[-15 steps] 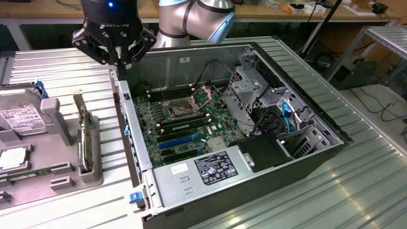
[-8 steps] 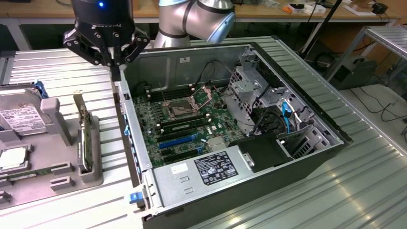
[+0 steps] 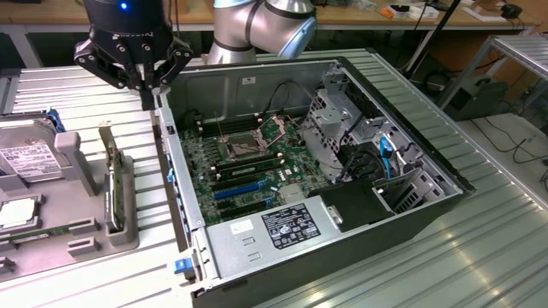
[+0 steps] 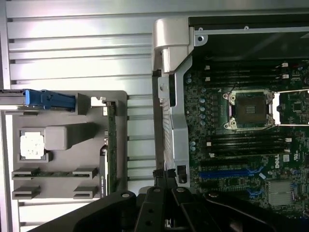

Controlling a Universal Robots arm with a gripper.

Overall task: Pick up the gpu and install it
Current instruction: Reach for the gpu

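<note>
The gpu [image 3: 112, 189] stands on its edge in a slot of the grey holder tray [image 3: 77, 247], its pale metal bracket [image 3: 106, 138] pointing up at the far end. In the wrist view the gpu [image 4: 112, 145] appears as a thin dark strip along the tray's edge. My black gripper [image 3: 150, 96] hangs shut and holding nothing, above the gap between the tray and the open computer case [image 3: 342, 212], beyond the gpu's bracket end. The gripper [image 4: 166, 203] is over the case's side wall. Blue expansion slots [image 3: 240, 189] lie on the motherboard [image 3: 248, 160].
The tray also holds a silver hard drive [image 3: 30, 160], a processor chip [image 3: 17, 215] and memory sticks [image 3: 34, 234]. Inside the case stand a drive cage [image 3: 330, 119], cables and a power supply [image 3: 291, 228]. The ribbed metal table [image 3: 479, 218] stretches toward the exterior view's right.
</note>
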